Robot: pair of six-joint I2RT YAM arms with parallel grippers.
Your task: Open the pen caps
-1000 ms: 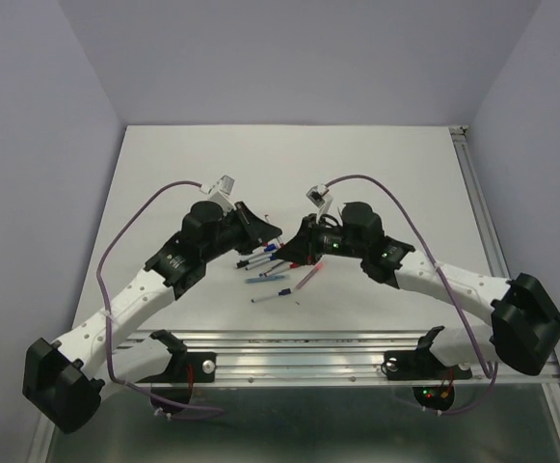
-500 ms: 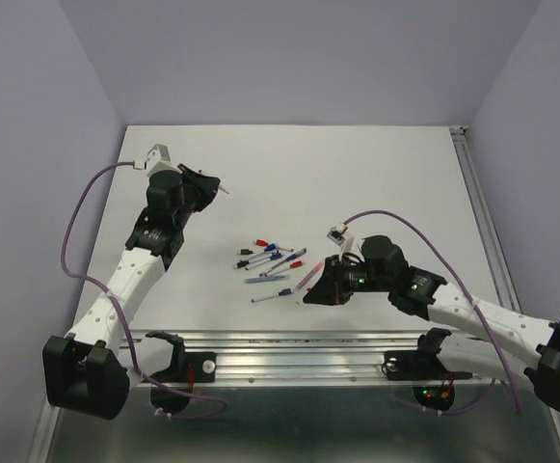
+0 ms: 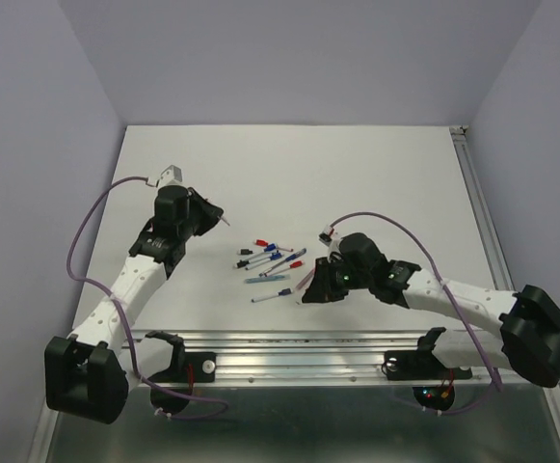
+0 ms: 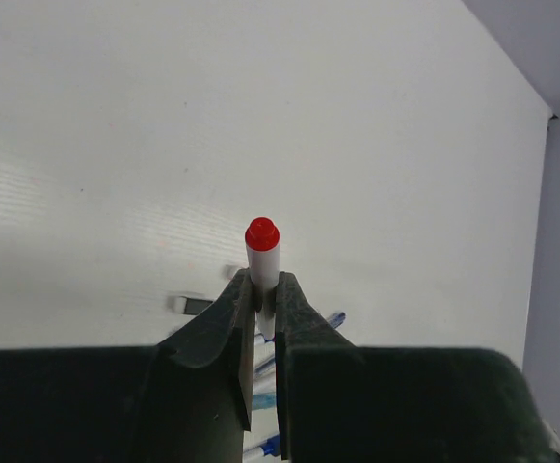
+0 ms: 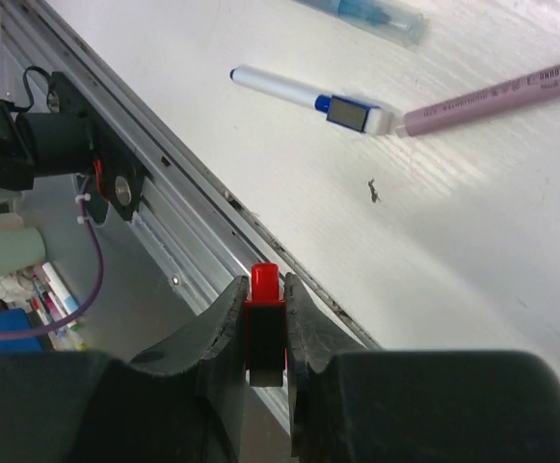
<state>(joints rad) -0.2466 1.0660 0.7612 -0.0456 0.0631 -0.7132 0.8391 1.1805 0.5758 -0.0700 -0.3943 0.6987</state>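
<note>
My left gripper (image 3: 212, 214) is shut on a white pen barrel (image 4: 263, 265) with a red end (image 4: 261, 234), held above the table at the left, apart from the other pens. My right gripper (image 3: 310, 292) is shut on a short red pen cap (image 5: 264, 285) near the table's front edge. Several pens with red, blue and black caps (image 3: 270, 262) lie between the arms. In the right wrist view a white pen with a blue cap (image 5: 347, 112) lies beside a mauve pen (image 5: 496, 92).
The aluminium rail (image 5: 154, 174) along the table's front edge lies just under my right gripper. A translucent blue pen (image 5: 366, 12) shows at the top of the right wrist view. The white table (image 3: 357, 183) stretches behind the pens.
The grippers were together over the pens, then pulled apart. The left went far left with the barrel, the right towards the front edge with the red cap.
</note>
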